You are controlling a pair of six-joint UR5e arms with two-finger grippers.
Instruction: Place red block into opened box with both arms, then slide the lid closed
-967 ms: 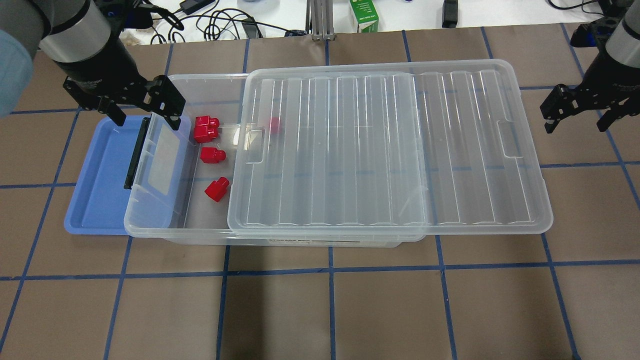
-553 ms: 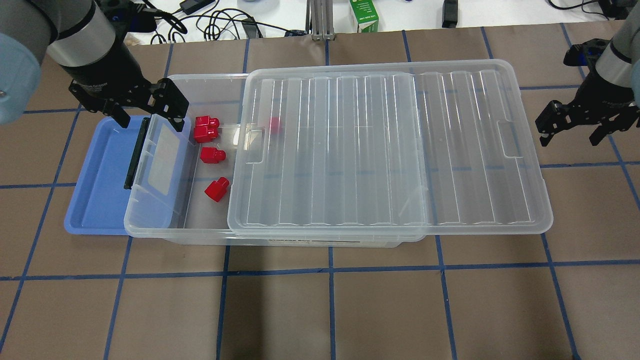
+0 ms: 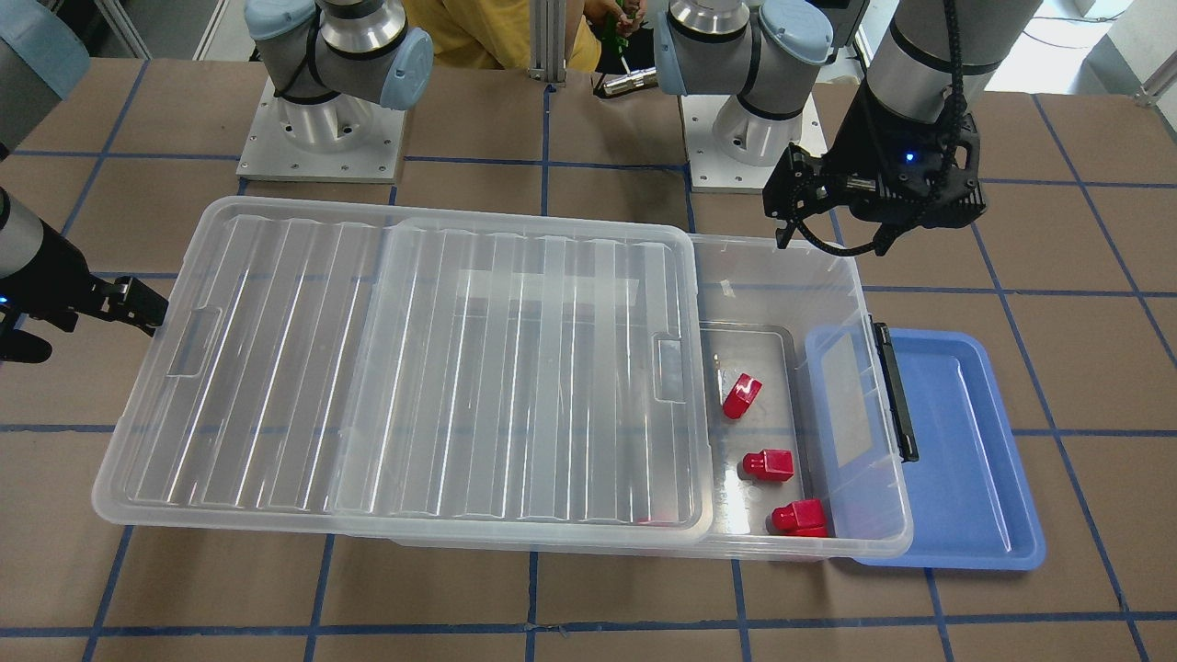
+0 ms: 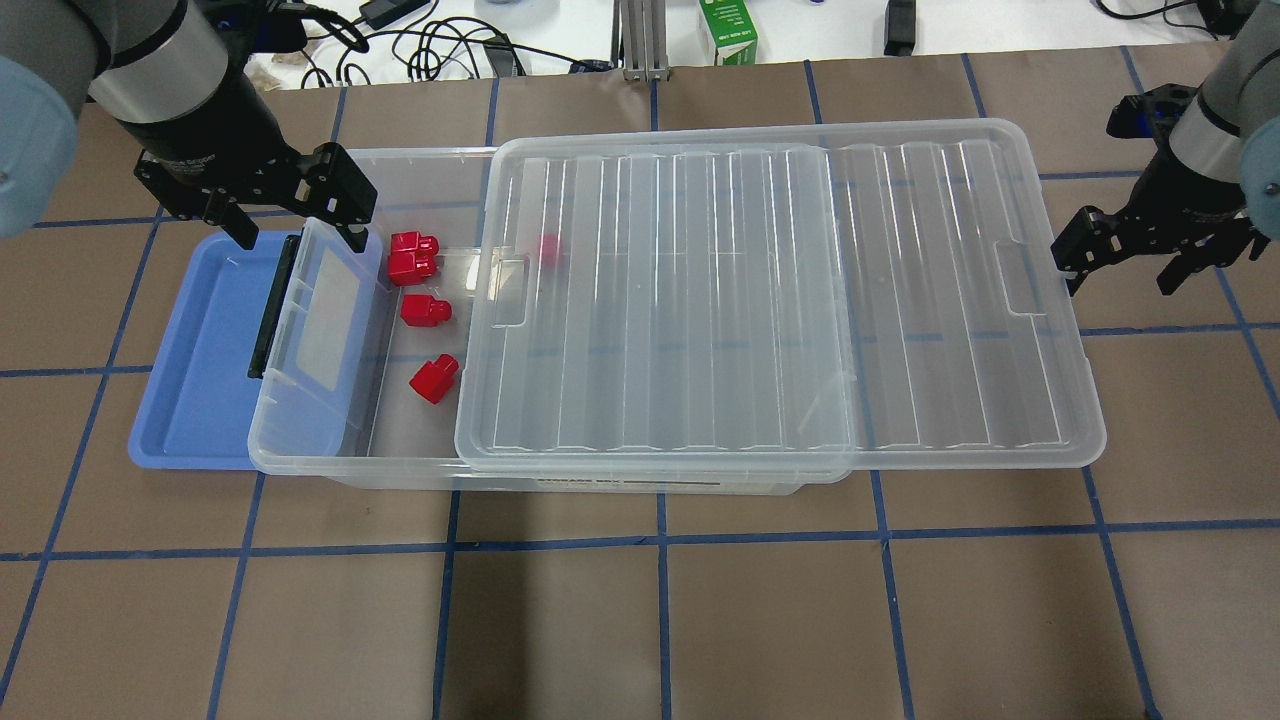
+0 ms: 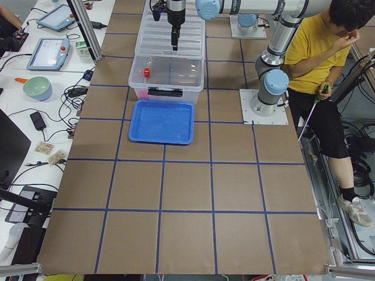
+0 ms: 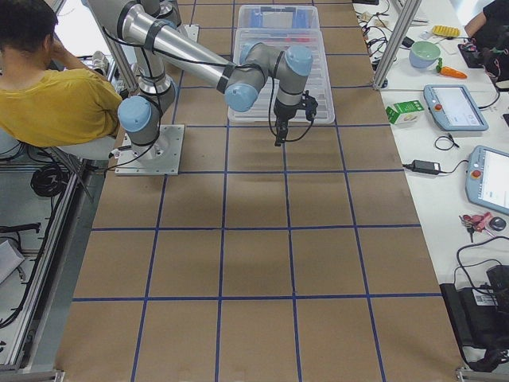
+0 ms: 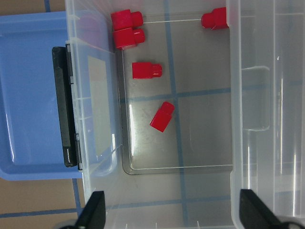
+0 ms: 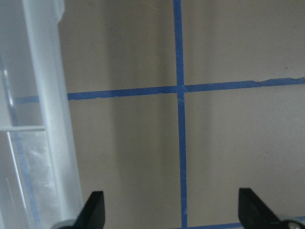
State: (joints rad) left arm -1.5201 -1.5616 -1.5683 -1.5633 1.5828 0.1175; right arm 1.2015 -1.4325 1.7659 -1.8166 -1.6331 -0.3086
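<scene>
Several red blocks lie in the uncovered left end of the clear box, and one more shows through the lid. The lid covers most of the box and overhangs its right end. My left gripper hangs open and empty above the box's far left corner, by the black latch bar. In its wrist view the blocks lie below the open fingers. My right gripper is open and empty just right of the lid's right edge, not touching it.
A blue tray sits against the box's left end, partly under it. A green carton and cables lie at the far table edge. A person in a yellow shirt sits behind the arm bases.
My right gripper has moved left and a little toward the near side, closing in on the lid's right end. The left gripper has barely shifted. Blocks, box and lid are unmoved.
</scene>
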